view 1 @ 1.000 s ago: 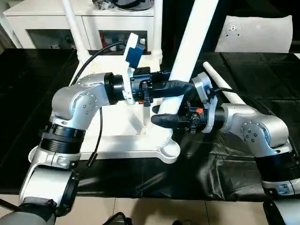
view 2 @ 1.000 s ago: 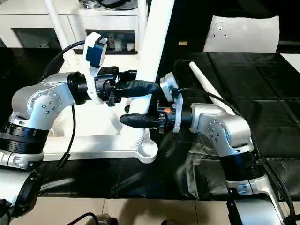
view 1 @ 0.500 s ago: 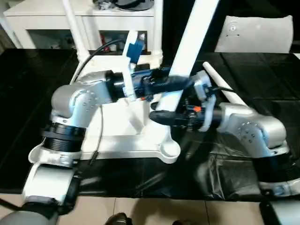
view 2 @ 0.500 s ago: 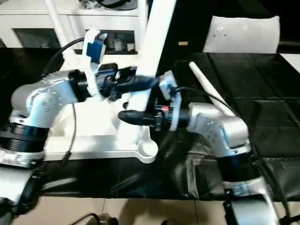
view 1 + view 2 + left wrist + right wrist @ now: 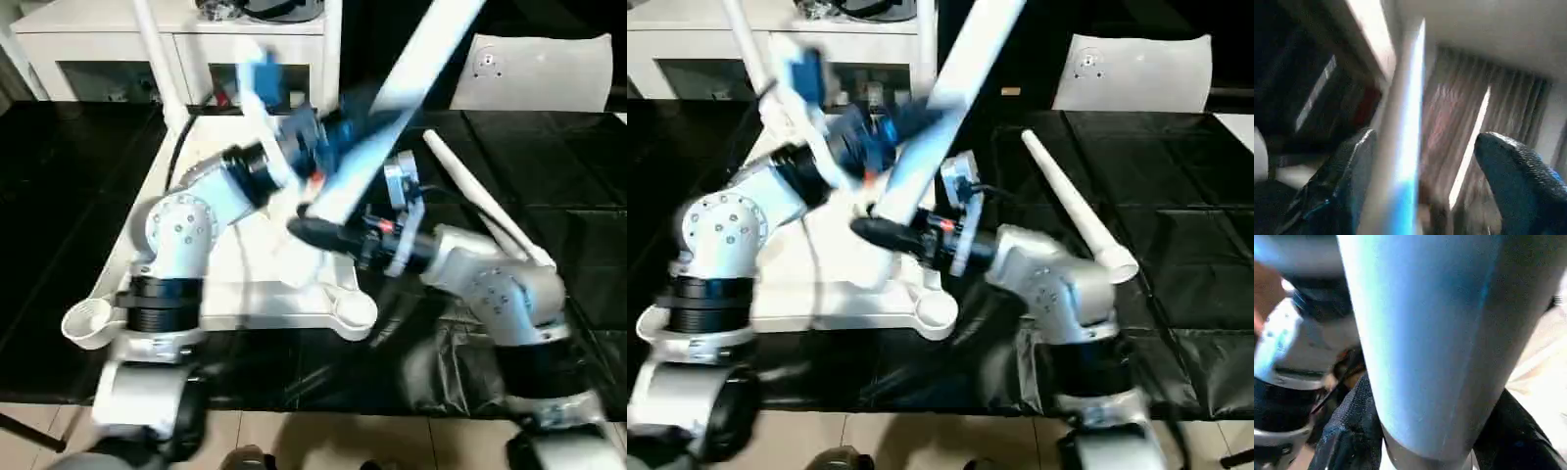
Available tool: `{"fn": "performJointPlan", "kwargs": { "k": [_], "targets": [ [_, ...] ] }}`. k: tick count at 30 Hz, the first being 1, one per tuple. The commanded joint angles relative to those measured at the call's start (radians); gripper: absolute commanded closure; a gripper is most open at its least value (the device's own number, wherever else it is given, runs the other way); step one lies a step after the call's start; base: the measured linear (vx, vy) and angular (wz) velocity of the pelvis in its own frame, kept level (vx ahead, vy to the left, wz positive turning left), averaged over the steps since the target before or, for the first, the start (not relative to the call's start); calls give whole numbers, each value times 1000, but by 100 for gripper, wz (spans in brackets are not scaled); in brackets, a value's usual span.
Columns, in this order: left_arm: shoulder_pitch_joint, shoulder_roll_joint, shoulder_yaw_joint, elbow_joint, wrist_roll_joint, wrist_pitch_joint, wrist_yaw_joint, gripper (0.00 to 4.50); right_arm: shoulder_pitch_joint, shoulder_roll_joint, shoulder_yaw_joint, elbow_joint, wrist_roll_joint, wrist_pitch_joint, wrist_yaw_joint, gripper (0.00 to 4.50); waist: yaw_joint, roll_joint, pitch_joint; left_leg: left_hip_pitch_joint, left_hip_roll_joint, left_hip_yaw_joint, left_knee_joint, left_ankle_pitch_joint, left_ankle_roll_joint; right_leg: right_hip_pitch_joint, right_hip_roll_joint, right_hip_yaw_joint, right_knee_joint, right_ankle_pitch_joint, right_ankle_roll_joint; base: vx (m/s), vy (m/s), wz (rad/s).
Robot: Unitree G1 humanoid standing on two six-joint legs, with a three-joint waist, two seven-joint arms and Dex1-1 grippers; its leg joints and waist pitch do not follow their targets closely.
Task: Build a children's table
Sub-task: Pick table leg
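The children's table top [image 5: 250,299] lies upside down, with round sockets at its near corners [image 5: 355,311]. Two legs stand upright in its far corners [image 5: 152,59]. A third leg [image 5: 392,98] leans steeply to the right, and my right gripper [image 5: 312,217] is shut on its lower end [image 5: 1425,333], above the top. My left gripper [image 5: 343,122] is higher on the same leg. In the left wrist view its fingers [image 5: 1347,181] stand wide apart, open, with the leg [image 5: 1405,147] loose between them. A fourth leg [image 5: 480,211] lies on the black cloth at the right.
A white glass-door cabinet [image 5: 98,49] stands behind the table top. A flat white sheet with a round fitting [image 5: 534,69] leans at the back right. Black cloth [image 5: 558,157] covers the work table, and light tiles [image 5: 323,441] run along the near edge.
My left gripper has opened and let go of the leg, and the left arm has swung up and back. The leg has tipped further right, its lower end away from the near right socket.
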Motion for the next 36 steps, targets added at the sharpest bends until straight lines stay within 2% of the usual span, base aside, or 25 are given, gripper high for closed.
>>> {"fn": "performJointPlan", "kwargs": {
  "k": [1,3,5,6,8,9,10,11,12,13,14,15,16,19,21,22,24,27,29,30,31,32,33,34,36],
  "targets": [
    [-8,15,60,1,-18,-26,45,48,2,2,-28,-40,-7,-2,-68,261,-1,-12,-83,6,38,-15,-63,-122,17,62,-84,52,-90,-335,-102,0,0,0],
    [-1,30,61,-1,-1,-31,45,40,6,2,-31,-46,-17,2,-89,261,-2,-10,-83,9,37,-15,-65,-121,14,58,-82,54,-91,-349,-82,0,0,0],
    [32,82,37,-15,61,-19,40,28,19,0,-29,-63,-90,-49,-154,261,-4,-8,-82,10,38,-15,-68,-120,5,55,-81,55,-91,-360,-58,0,0,0],
    [73,134,-11,-37,128,-21,20,24,25,-7,-26,-71,-132,-56,-197,261,-5,-2,-81,11,38,-17,-70,-122,-4,54,-82,55,-91,-365,-49,0,0,0],
    [147,222,-102,-73,233,-33,-13,23,35,-23,-11,-80,-190,-67,-251,261,-9,1,-82,13,40,-18,-73,-126,-17,52,-79,57,-87,-361,-33,0,0,0],
    [147,222,-102,-73,233,-33,-13,23,35,-23,-11,-80,-190,-67,-251,261,-8,3,-83,16,43,-21,-75,-132,-25,51,-83,58,-86,-358,-30,0,0,0],
    [217,300,-185,-107,311,-55,-49,23,48,-29,-4,-88,-222,-88,-294,261,-11,8,-83,17,42,-22,-76,-141,-33,51,-83,59,-87,-356,-28,0,0,0],
    [266,353,-235,-133,351,-73,-88,23,55,-24,-12,-90,-233,-101,-328,261,-17,6,-81,14,42,-20,-78,-144,-30,50,-81,61,-88,-355,-25,0,0,0],
    [269,356,-238,-134,353,-74,-90,23,55,-24,-12,-90,-234,-102,-330,261,-18,7,-83,16,42,-20,-78,-146,-32,50,-82,61,-84,-349,-29,0,0,0],
    [310,399,-279,-158,388,-95,-124,23,64,-15,-22,-91,-244,-112,-359,261,-20,14,-83,19,41,-19,-77,-153,-35,48,-82,61,-84,-338,-48,0,0,0],
    [319,408,-288,-163,395,-98,-133,23,66,-13,-23,-90,-247,-116,-363,261,-24,12,-81,16,41,-18,-79,-159,-34,49,-79,62,-83,-320,-64,0,0,0],
    [350,439,-321,-179,417,-112,-162,23,75,-7,-27,-87,-259,-131,-379,261,-22,12,-82,19,42,-19,-79,-167,-36,49,-81,61,-82,-316,-71,0,0,0],
    [381,472,-362,-188,453,-138,-196,23,86,-5,-23,-83,-268,-142,-380,261,-26,10,-78,17,43,-19,-82,-188,-34,49,-82,64,-83,-323,-82,0,0,0],
    [414,534,-442,-176,538,-203,-246,23,102,-10,2,-79,-308,-163,-393,261,-31,11,-74,16,38,-18,-83,-209,-36,52,-81,64,-86,-356,-78,0,0,0],
    [437,564,-482,-168,574,-230,-278,23,117,-10,28,-80,-363,-165,-443,261,-30,13,-72,20,38,-21,-85,-223,-41,48,-83,65,-92,-399,-64,0,0,0],
    [443,580,-505,-162,601,-252,-288,41,124,-11,40,-80,-383,-188,-452,261,-34,12,-72,23,37,-18,-86,-237,-46,48,-83,65,-93,-420,-62,0,0,0],
    [457,597,-533,-156,622,-272,-320,59,139,-16,63,-83,-422,-222,-477,261,-34,15,-71,22,37,-20,-86,-242,-48,46,-83,66,-94,-425,-55,0,0,0],
    [471,606,-566,-143,636,-294,-360,86,156,-10,63,-95,-412,-232,-471,261,-36,16,-72,25,39,-21,-87,-259,-45,46,-82,65,-92,-413,-71,0,0,0],
    [468,603,-597,-102,686,-355,-364,103,165,-5,52,-112,-371,-237,-423,261,-37,15,-71,26,39,-20,-85,-272,-33,45,-81,66,-97,-406,-73,0,0,0],
    [466,600,-608,-84,698,-374,-370,110,169,-1,41,-123,-351,-233,-408,261,-36,21,-72,26,40,-22,-86,-272,-34,46,-83,67,-94,-401,-73,0,0,0],
    [465,592,-611,-63,709,-392,-363,124,172,5,29,-134,-325,-216,-397,261,-36,17,-75,23,41,-23,-86,-259,-30,50,-83,67,-91,-373,-74,0,0,0],
    [465,592,-611,-63,709,-392,-363,124,172,5,29,-134,-325,-216,-397,261,-36,17,-75,23,41,-23,-86,-259,-30,50,-83,67,-91,-373,-74,0,0,0],
    [462,580,-616,-27,716,-421,-371,146,176,4,20,-150,-288,-183,-373,261,-37,16,-75,22,43,-23,-87,-250,-33,50,-82,67,-87,-351,-85,0,0,0],
    [464,570,-611,-15,709,-425,-376,146,180,-5,28,-156,-281,-172,-358,261,-37,26,-76,25,41,-22,-84,-257,-34,50,-82,67,-86,-337,-99,0,0,0],
    [460,570,-620,-2,713,-434,-395,150,184,-11,30,-166,-268,-160,-345,261,-39,18,-75,22,41,-21,-85,-256,-32,52,-82,67,-88,-333,-104,0,0,0]
  ]
}}
